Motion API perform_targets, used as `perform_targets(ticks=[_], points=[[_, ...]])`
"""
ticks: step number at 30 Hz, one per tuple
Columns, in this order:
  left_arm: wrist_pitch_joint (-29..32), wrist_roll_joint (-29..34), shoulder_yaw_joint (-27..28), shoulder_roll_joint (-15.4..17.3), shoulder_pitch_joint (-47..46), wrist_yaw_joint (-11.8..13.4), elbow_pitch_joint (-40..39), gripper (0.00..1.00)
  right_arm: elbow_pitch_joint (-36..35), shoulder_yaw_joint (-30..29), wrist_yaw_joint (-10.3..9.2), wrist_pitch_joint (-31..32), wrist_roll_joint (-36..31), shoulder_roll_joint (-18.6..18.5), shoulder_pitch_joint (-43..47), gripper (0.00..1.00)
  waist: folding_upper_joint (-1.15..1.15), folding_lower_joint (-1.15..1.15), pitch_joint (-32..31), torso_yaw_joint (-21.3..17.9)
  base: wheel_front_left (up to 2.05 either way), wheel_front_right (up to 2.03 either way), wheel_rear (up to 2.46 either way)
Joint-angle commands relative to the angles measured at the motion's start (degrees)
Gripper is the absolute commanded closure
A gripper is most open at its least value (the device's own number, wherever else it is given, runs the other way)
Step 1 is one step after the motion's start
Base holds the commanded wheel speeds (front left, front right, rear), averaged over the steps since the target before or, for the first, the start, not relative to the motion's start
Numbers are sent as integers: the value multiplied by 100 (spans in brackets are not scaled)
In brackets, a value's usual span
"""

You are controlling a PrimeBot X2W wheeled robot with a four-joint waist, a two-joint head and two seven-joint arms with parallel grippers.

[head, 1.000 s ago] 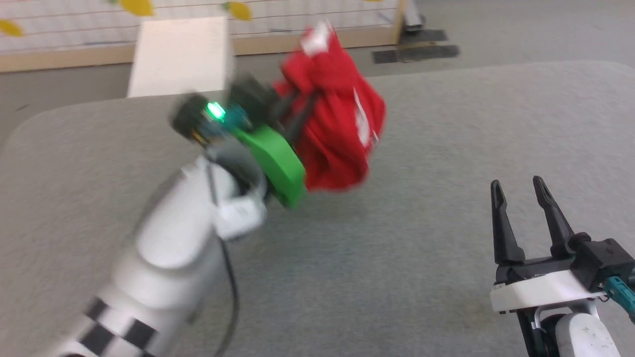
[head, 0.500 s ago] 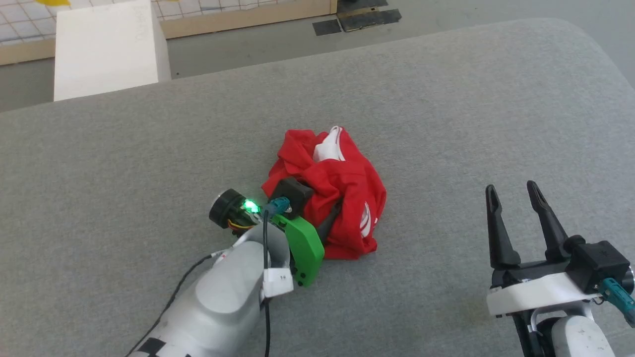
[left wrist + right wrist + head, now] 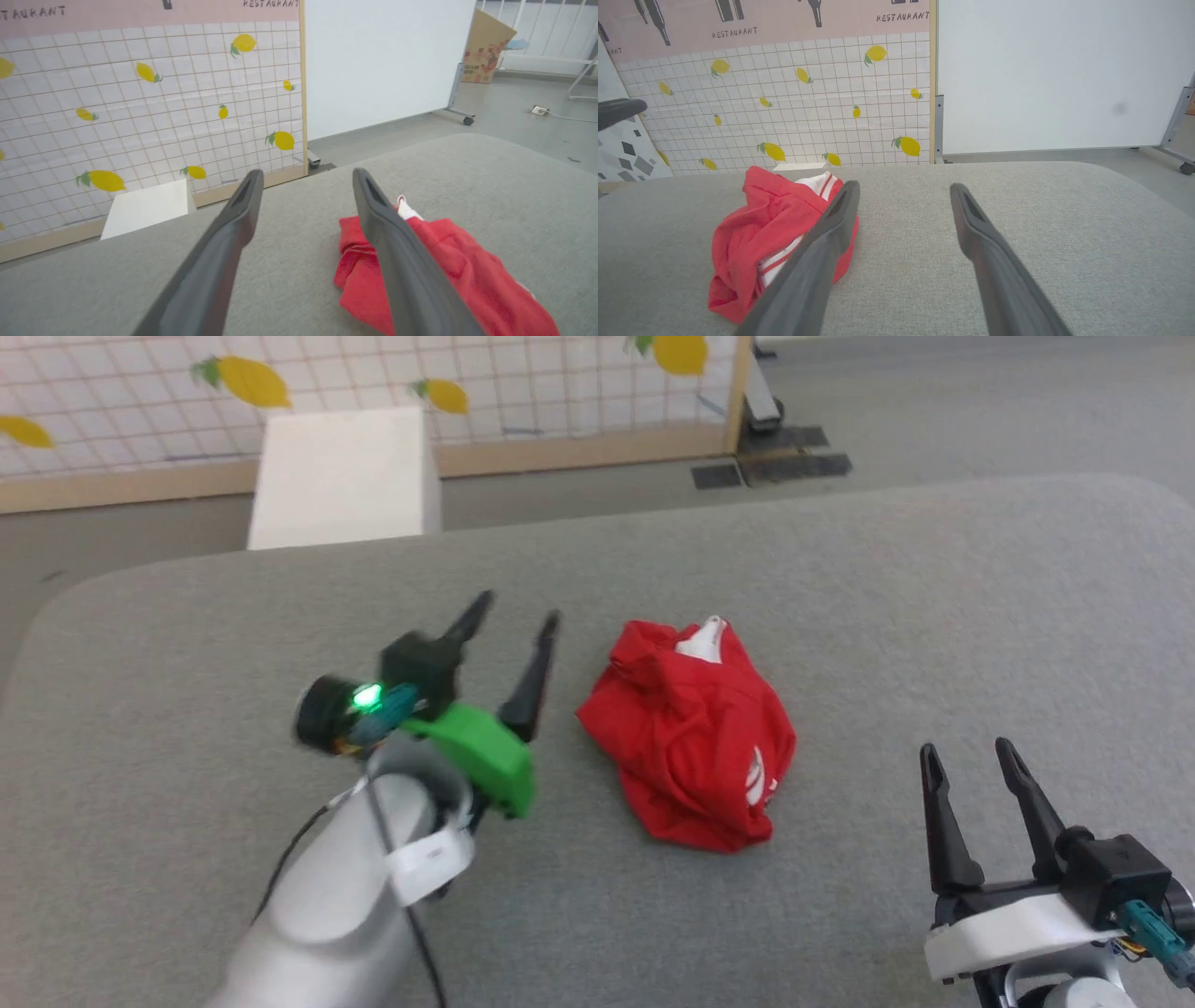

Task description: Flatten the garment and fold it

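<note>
one crumpled garment (image 3: 691, 747) lies between left gripper (image 3: 519, 609) and right gripper (image 3: 965, 749).

Two pale arms ending in dark two-finger grippers, one wrist green and one white.

The left gripper (image 3: 516, 616) has long dark grey fingers (image 3: 219, 261), narrow at the tip, on a bright green wrist plate (image 3: 485, 761). Beside the plate is a black round module (image 3: 322, 714) with a small green light (image 3: 366, 695). A thin black cable (image 3: 417, 933) goes along the pale grey forearm (image 3: 317, 915), which carries a white tag (image 3: 425, 863), perhaps a label, as this part is blurred. The right gripper (image 3: 965, 751) has a white wrist plate (image 3: 1008, 924) and a teal connector (image 3: 1153, 929).
</note>
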Motion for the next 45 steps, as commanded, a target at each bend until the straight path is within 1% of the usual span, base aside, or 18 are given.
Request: perform_targets(ticks=[1, 3, 7, 8, 13, 19, 29, 32, 33, 35, 37, 42, 44, 45], points=[[-20, 45, 161, 136, 362, 138, -198, 0, 12, -17, -10, -13, -39, 5, 104, 0, 0, 0, -390, 400, 0, 0, 0], [-20, 120, 396, 269, 766, 327, -517, 0, 17, -23, -10, 1, -49, 5, 173, 0, 0, 0, -455, 475, 0, 0, 0], [-21, 246, 741, 393, 1586, 504, -1208, 0, 66, -7, -10, 8, -49, 5, 287, 0, 0, 0, -548, 571, 0, 0, 0], [-21, 396, 911, 390, 2122, 571, -1670, 0, 105, 1, -10, 7, -30, 5, 358, 0, 0, 0, -592, 620, 0, 0, 0], [-21, 605, 1148, 181, 2881, 464, -2269, 0, 151, 7, -10, 2, 27, 5, 437, 0, 0, 0, -612, 661, 0, 0, 0], [-21, 851, 1463, -97, 3349, 435, -2437, 0, 206, 57, -10, -5, 84, 5, 458, 0, 0, 0, -602, 690, 0, 0, 0], [-21, 1131, 1775, -357, 3471, 102, -2382, 0, 223, 81, -10, -12, 108, 5, 424, 0, 0, 0, -543, 759, 0, 0, 0], [-21, 1221, 1786, -431, 3376, 5, -2348, 0, 164, 117, -10, 152, 101, 5, 347, 0, 0, 0, -418, 848, 0, 0, 0], [-21, 1244, 1783, -456, 3343, -20, -2336, 0, 133, 130, -10, 263, 98, 5, 298, 0, 0, 0, -368, 887, 0, 0, 0], [-21, 1289, 1779, -513, 3273, -72, -2309, 0, 109, 209, -10, 690, 132, -49, 163, 0, 0, 0, -252, 984, 0, 0, 0], [-21, 1318, 1791, -572, 3211, -105, -2274, 0, 71, 371, -10, 1274, 302, -231, -47, 0, 0, 0, -130, 1090, 0, 0, 0], [-21, 1381, 1849, -699, 3070, -182, -2206, 0, 77, 744, -10, 3211, 1072, -846, -710, 0, 0, 0, 161, 1378, 0, 0, 0], [-21, 1410, 1861, -737, 3028, -218, -2173, 0, 102, 846, -10, 3921, 1379, -1053, -974, 0, 0, 0, 246, 1498, 0, 0, 0], [-21, 1423, 1867, -751, 3011, -233, -2158, 0, 120, 831, -10, 4165, 1521, -1097, -1092, 0, 0, 0, 279, 1551, 0, 0, 0]])
